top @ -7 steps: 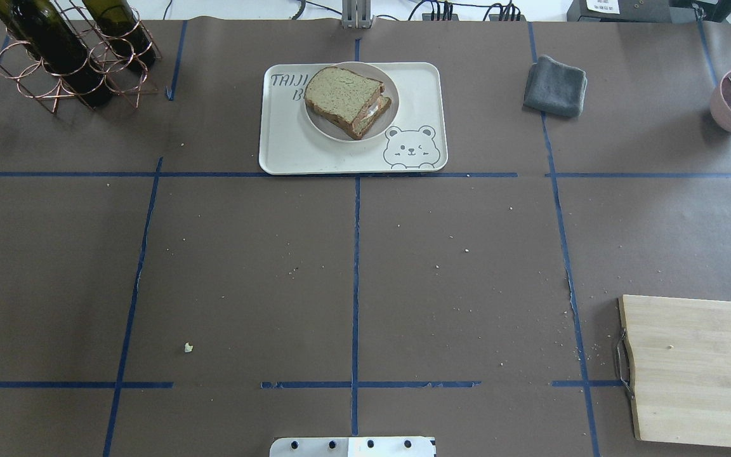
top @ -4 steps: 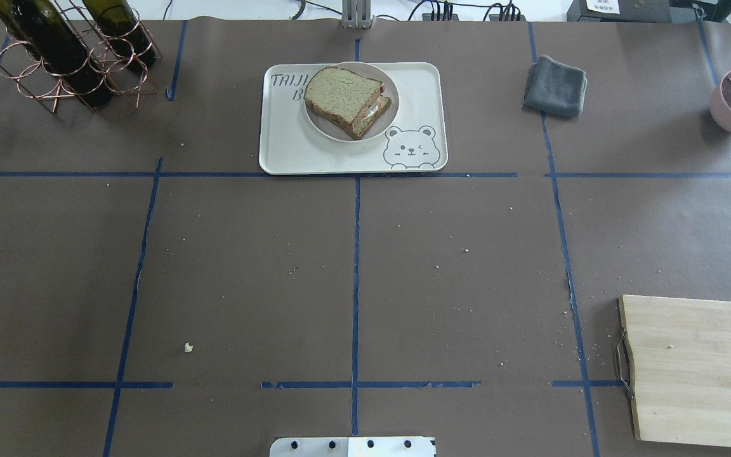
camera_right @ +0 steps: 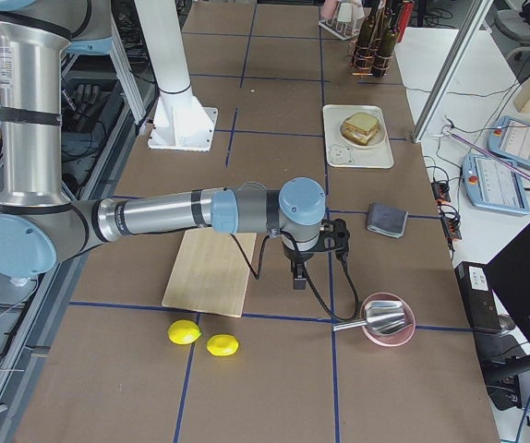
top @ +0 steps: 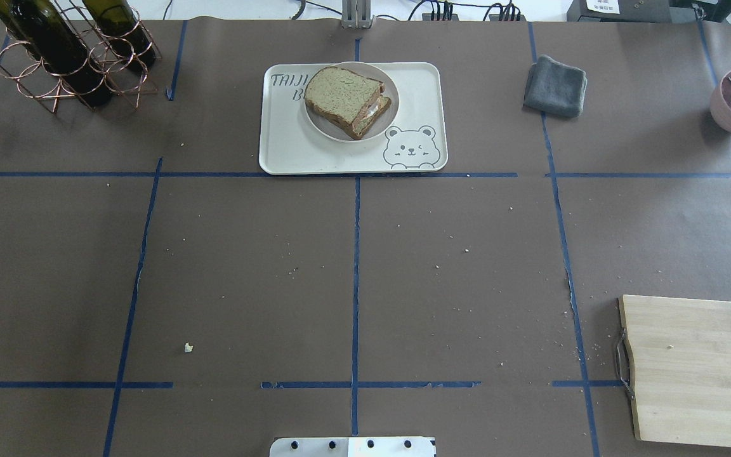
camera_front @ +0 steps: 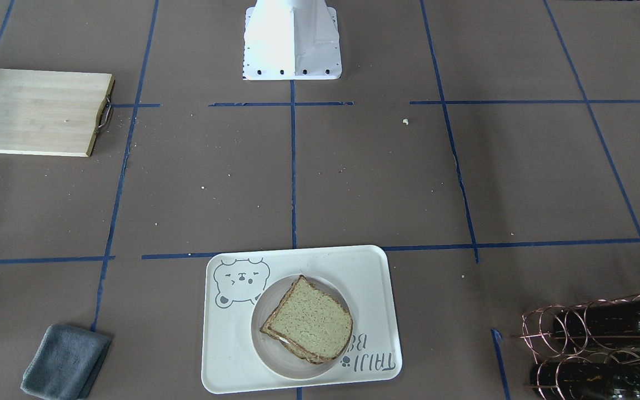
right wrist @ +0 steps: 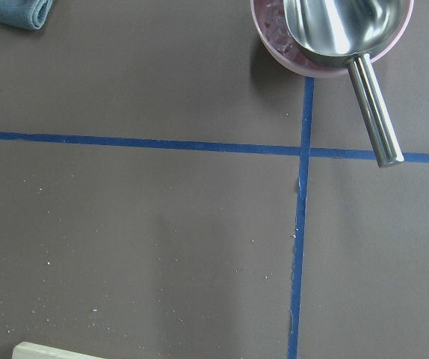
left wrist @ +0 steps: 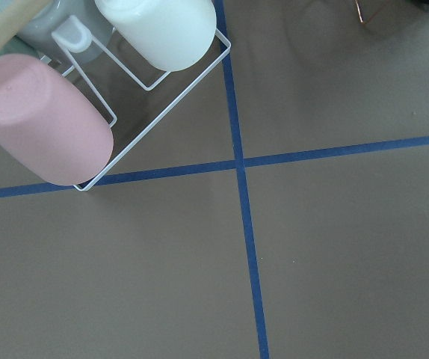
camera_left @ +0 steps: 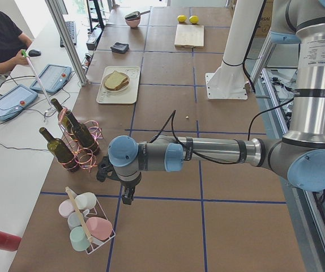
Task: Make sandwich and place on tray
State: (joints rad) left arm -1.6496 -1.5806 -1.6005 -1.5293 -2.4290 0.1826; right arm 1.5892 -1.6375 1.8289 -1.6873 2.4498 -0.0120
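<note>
Cream tray (top: 289,149): it lies flat at the middle of the table's far side from the robot, one long edge along a blue tape line.
Sandwich (top: 345,98): it sits on a round plate (top: 334,131) inside the tray, at its middle. The top slice is skewed over the lower one and a pale strip of filling shows at one edge. I can't make out a yolk.
Left gripper (camera_left: 127,195): it hangs high over bare table, just beside a wire rack of cups (left wrist: 42,123) and well apart from the tray. Only the side camera catches it, so I cannot tell whether its fingers are spread or closed.
Right gripper (camera_right: 298,275): it points down between the board (camera_right: 211,272) and a pink bowl (right wrist: 304,69) holding a steel scoop (right wrist: 341,22). Here too I cannot tell whether it is spread or closed.
Progress: I judge the build and the placing done, since the stack is whole and inside the tray rim.
Step in hand: parking both arms clear, as I read it. I'd raise each wrist straight up before any sideways swing. The left has the cup rack close, and the scoop's handle juts toward the right.
Risk: with the slices skewed, a jolt to the table could slide the top one. I'd move slowly and not reach in to square it.
</note>
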